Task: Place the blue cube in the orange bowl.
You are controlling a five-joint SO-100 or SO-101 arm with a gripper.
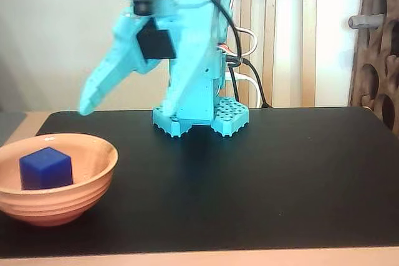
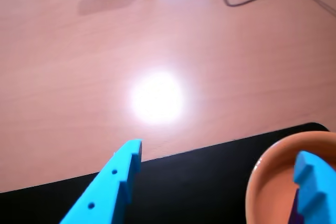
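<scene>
Here, on my remote feed, the blue cube (image 1: 45, 167) sits inside the orange bowl (image 1: 93, 182), resting on the bowl's floor toward the left side in the fixed view, one corner edge turned to the camera. The bowl stands at the left end of the black surface (image 1: 262, 179), its ridged outer wall facing the lens and its left rim cut off by the picture's edge. A strip of pale wood shows along the near edge of the black surface.

Above and behind the bowl, the turquoise arm (image 1: 187, 48) leans to the left in the fixed view, its long pointed finger (image 1: 100, 85) angled down and hanging in the air well clear of the bowl's rim. The arm's base (image 1: 199, 116) stands at the back of the surface, with black and white cables (image 1: 240, 60) trailing behind it.

From the wrist view, the gripper (image 2: 220, 166) is spread wide with nothing between its tips: one finger at lower left over the black surface, the other at lower right over the bowl's rim (image 2: 278, 148). A dark bluish patch beside that right finger may be the cube, though I cannot be sure at this blur. Beyond lies a pale wooden tabletop (image 2: 105, 61) with a bright glare spot.
</scene>
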